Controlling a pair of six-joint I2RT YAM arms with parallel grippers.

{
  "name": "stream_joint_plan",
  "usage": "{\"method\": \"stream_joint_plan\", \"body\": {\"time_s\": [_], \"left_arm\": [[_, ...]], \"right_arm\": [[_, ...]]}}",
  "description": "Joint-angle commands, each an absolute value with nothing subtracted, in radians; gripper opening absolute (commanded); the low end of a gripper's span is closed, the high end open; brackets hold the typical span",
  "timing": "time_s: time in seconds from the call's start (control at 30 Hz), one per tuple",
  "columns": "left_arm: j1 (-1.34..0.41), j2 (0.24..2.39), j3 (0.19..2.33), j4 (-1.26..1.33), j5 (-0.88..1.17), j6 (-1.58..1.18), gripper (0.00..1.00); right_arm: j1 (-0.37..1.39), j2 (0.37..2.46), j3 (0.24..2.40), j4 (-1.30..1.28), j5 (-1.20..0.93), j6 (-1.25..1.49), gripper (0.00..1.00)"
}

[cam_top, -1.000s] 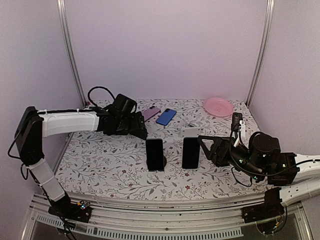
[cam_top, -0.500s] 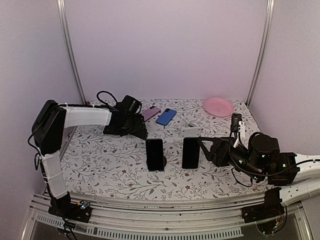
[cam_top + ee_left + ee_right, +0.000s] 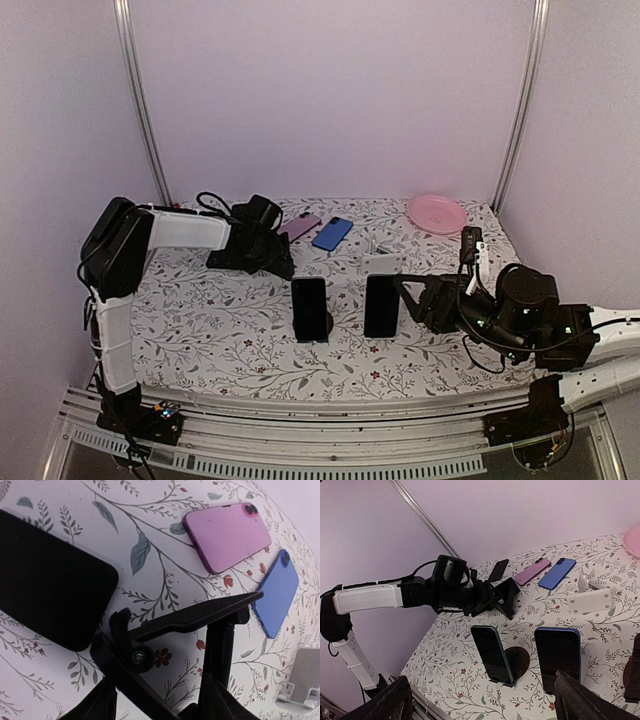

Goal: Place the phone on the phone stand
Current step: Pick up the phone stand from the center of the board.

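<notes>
My left gripper [image 3: 272, 256] is at the back left of the table, closing on a black folding phone stand [image 3: 200, 612] on the cloth; the stand also shows in the right wrist view [image 3: 507, 596]. A black phone [image 3: 50, 595] lies flat just left of it. A pink phone [image 3: 227, 535] and a blue phone [image 3: 277, 592] lie flat beyond. My right gripper [image 3: 418, 298] is open and empty, right of two dark phones that stand upright on stands [image 3: 310, 308] [image 3: 382, 305].
An empty white phone stand [image 3: 381, 262] sits behind the right upright phone. A pink plate [image 3: 436, 213] lies at the back right. Metal frame posts [image 3: 140, 110] rise at both back corners. The table's front edge runs along a rail [image 3: 330, 455].
The left arm's elbow has swung up and to the right. Its gripper has come down to the black stand, which has stayed in place. The right arm has not moved.
</notes>
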State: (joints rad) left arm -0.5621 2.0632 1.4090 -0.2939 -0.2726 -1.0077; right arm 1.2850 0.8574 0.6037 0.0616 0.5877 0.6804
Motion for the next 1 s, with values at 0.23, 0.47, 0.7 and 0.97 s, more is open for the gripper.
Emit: {"method": "stream_joint_plan", "body": {"time_s": [0.23,0.47,0.7,0.97], "left_arm": [[-0.548,1.959,1.244,-0.251,-0.274,-0.991,0.18],[-0.550,1.766,1.062,-0.165,-0.280,-0.886,0.00],[-0.552,1.420,0.775,0.011,-0.218,-0.774,0.00],[-0.636,0.983,0.553,0.161,-0.112,-0.676,0.00]], "right_arm": [[1.290,0.880,0.645,0.061,0.570,0.670,0.99],[1.290,0.945,0.705,0.047,0.533,0.656,0.99],[1.291,1.034,0.796,0.054,0.487,0.630,0.99],[1.292,1.136,0.873,0.102,0.448,0.663,0.99]]}}
